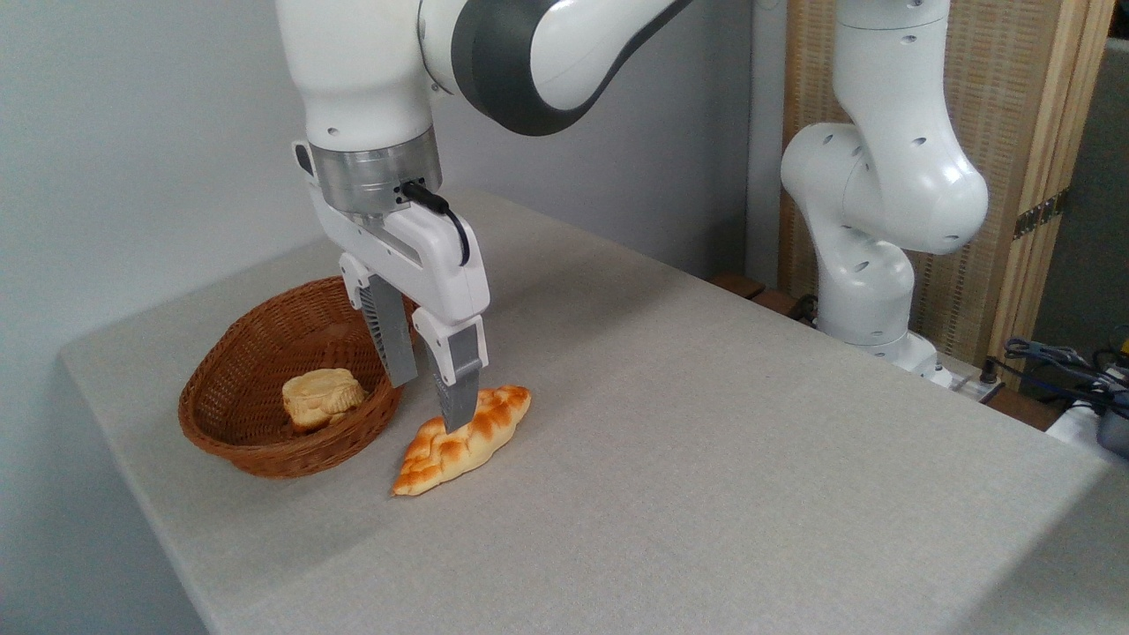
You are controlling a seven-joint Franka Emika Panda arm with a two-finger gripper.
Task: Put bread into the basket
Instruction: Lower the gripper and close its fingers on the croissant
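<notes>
Grey table (706,423): lattice-topped bread (465,439) lies just beside wicker basket (265,445) holding a pale bun (321,397). Gripper (429,395) fingers spread open, one fingertip over the bread.

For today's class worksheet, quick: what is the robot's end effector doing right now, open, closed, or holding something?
End effector: open, fingers spread, holding nothing; one finger tip is in front of the bread lying on the table beside the basket.

- no writing, label, brand or number can be read anywhere from where i stand
- the arm's white casing shows no legible marking
</notes>
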